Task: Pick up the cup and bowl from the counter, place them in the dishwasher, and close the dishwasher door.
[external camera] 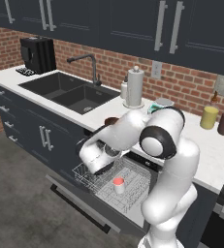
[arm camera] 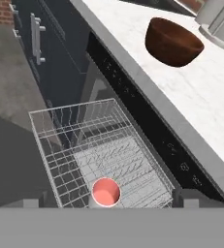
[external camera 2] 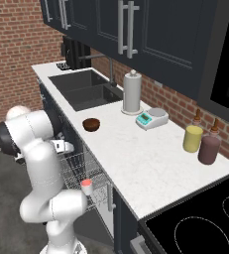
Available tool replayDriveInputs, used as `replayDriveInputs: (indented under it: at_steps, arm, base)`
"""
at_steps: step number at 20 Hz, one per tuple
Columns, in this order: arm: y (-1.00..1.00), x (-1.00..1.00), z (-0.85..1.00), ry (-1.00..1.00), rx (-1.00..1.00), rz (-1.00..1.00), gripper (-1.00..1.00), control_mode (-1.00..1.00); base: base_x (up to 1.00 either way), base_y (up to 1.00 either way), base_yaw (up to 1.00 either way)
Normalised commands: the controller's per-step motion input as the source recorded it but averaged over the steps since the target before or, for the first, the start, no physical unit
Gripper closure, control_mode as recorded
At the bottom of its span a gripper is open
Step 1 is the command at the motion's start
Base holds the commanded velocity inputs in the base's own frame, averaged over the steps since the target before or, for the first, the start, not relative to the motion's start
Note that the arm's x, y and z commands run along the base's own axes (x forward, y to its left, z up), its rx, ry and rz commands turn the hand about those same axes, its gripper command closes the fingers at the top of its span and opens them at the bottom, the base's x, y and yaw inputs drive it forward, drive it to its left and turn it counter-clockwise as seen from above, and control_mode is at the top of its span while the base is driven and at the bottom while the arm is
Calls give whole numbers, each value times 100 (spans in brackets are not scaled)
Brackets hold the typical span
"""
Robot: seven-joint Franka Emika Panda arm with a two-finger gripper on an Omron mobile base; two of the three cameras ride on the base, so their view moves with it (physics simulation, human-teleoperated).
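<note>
The white cup (external camera: 118,184) with its red-pink inside stands upright in the white wire rack (external camera: 133,186) of the dishwasher (arm camera: 147,131), which is pulled out over the dropped dishwasher door (external camera: 82,206). The cup (arm camera: 106,192) appears low between my fingertips (arm camera: 184,198), well below them. The dark brown bowl (external camera 2: 91,124) sits on the counter (external camera 2: 136,158) near its front edge, beyond the rack; the bowl (arm camera: 174,42) is empty. My gripper (external camera: 100,166) hangs above the rack, open and holding nothing, below and in front of the bowl.
A paper towel roll (external camera: 134,87) and a small scale (external camera 2: 151,118) stand behind the bowl. A yellow bottle (external camera 2: 192,138) and a maroon bottle (external camera 2: 208,149) stand to the right, near the stove (external camera 2: 205,223). The sink (external camera: 70,89) lies to the left.
</note>
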Motion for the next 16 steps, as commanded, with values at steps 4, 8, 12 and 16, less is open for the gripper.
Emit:
replayDriveInputs:
  at_steps: [4, 8, 12, 16]
  arm:
    - [26, 0, 100, -10, -12, 0, -100, -100]
    - [33, 0, 100, -13, -13, 0, -100, -100]
    - [31, 0, 100, -5, -12, 0, -100, -100]
    - [16, 3, 99, 3, -5, 0, -100, -100]
  base:
    - [0, 0, 0]
    - [0, 0, 0]
    - [0, 0, 0]
    - [0, 0, 0]
